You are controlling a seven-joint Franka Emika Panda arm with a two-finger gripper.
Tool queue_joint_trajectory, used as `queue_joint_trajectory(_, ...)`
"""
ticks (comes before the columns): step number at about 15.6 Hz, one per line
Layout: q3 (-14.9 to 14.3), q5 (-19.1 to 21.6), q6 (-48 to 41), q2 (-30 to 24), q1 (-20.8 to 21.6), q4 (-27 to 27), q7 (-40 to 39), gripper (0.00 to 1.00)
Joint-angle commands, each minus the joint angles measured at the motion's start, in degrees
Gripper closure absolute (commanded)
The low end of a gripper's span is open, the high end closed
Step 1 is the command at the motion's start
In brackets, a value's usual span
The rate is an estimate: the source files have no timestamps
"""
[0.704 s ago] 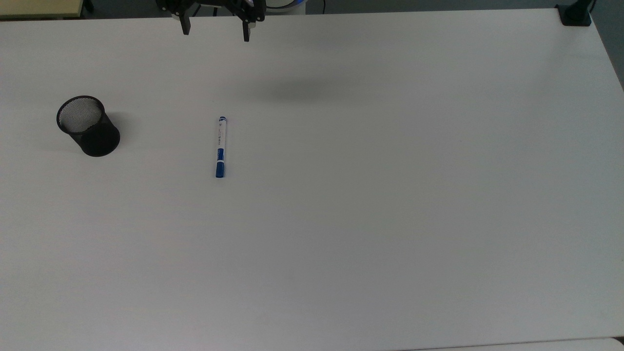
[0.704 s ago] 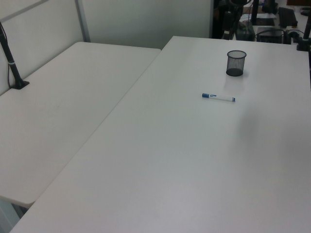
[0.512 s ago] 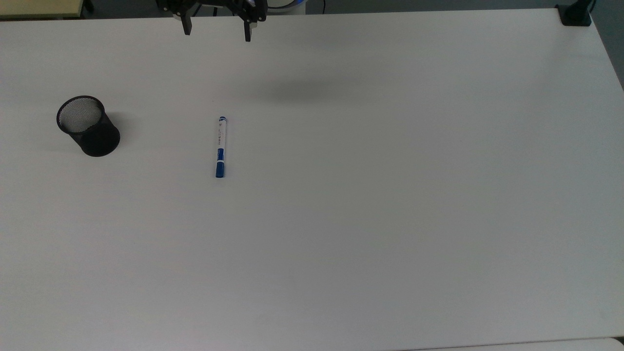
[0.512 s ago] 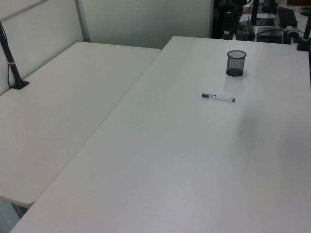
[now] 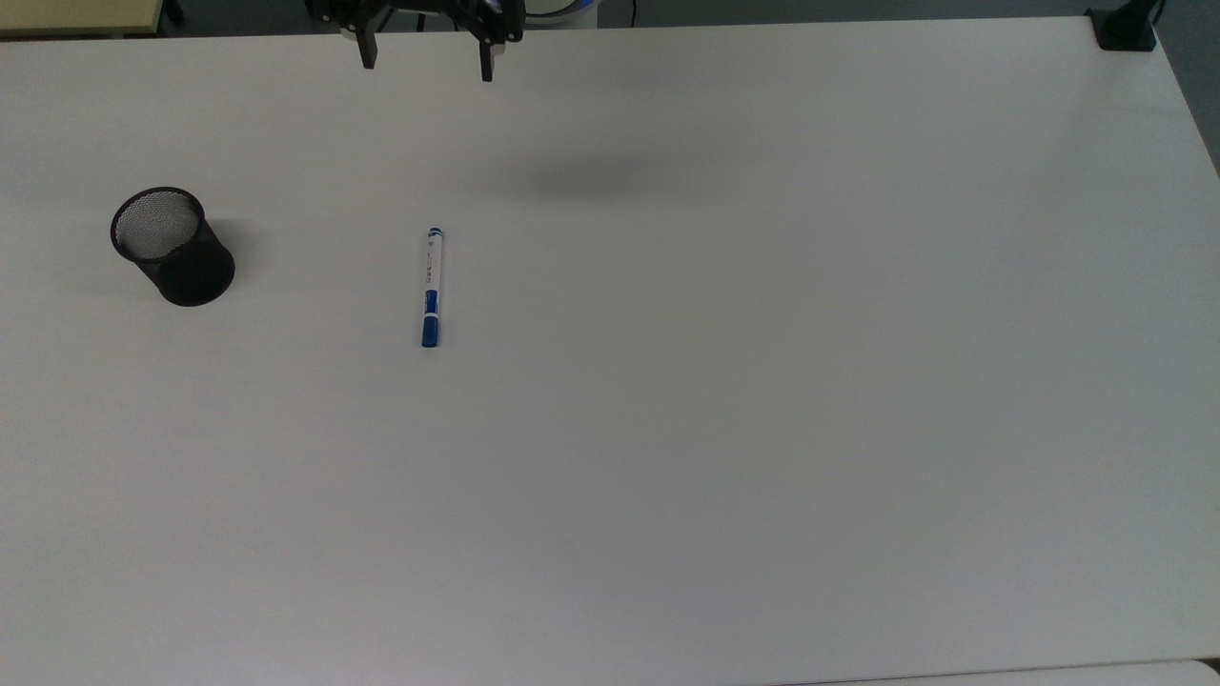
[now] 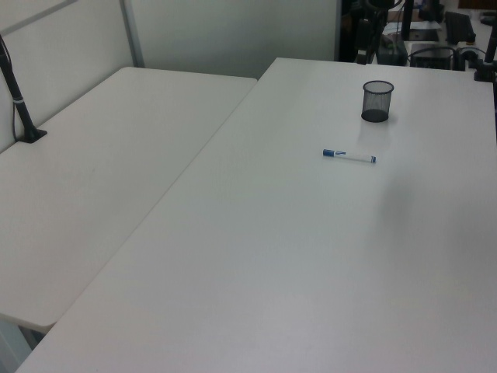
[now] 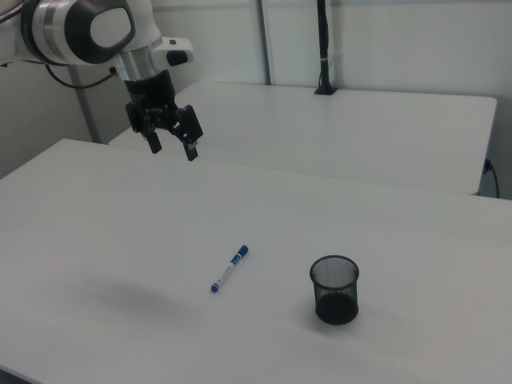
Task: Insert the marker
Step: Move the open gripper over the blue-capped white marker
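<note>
The marker (image 5: 431, 287), white-barrelled with a blue cap, lies flat on the white table (image 5: 762, 381); it also shows as marker (image 6: 349, 156) and marker (image 7: 230, 268). A black mesh cup (image 5: 172, 245) stands upright toward the top view's left, also seen as cup (image 6: 377, 101) and cup (image 7: 334, 289). My gripper (image 5: 425, 59) hangs open at the table's far edge in the top view, high above the table and well apart from the marker. In the right view the gripper (image 7: 172, 148) holds nothing between its spread fingers.
A second white table (image 6: 93, 179) adjoins on the left view's left, with a black clamp post (image 6: 19, 97) on it. Another black clamp (image 5: 1125, 29) sits at the top view's far right corner. Broad bare tabletop surrounds marker and cup.
The gripper has shifted very slightly toward the top view's right. Marker and cup have not moved.
</note>
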Motion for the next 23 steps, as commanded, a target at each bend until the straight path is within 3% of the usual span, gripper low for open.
queue_joint_trajectory(1,-0.66,-0.08,0.46,-0.65,1.02,-0.94,-0.16,0.0)
queue_joint_trajectory(7,-0.75,-0.08,0.55,-0.65,0.41,-0.94,-1.91,0.0)
queue_joint_trajectory(13,-1.19,-0.43,1.51,1.62,-2.31,-0.77,-15.54,0.0)
queue_joint_trajectory(18,-1.1,-4.46,9.67,6.1,-3.02,-2.61,-13.35,0.0)
queue_joint_trajectory(23,-1.19,-5.79,21.61,11.03,-3.11,-7.17,-9.57,0.0)
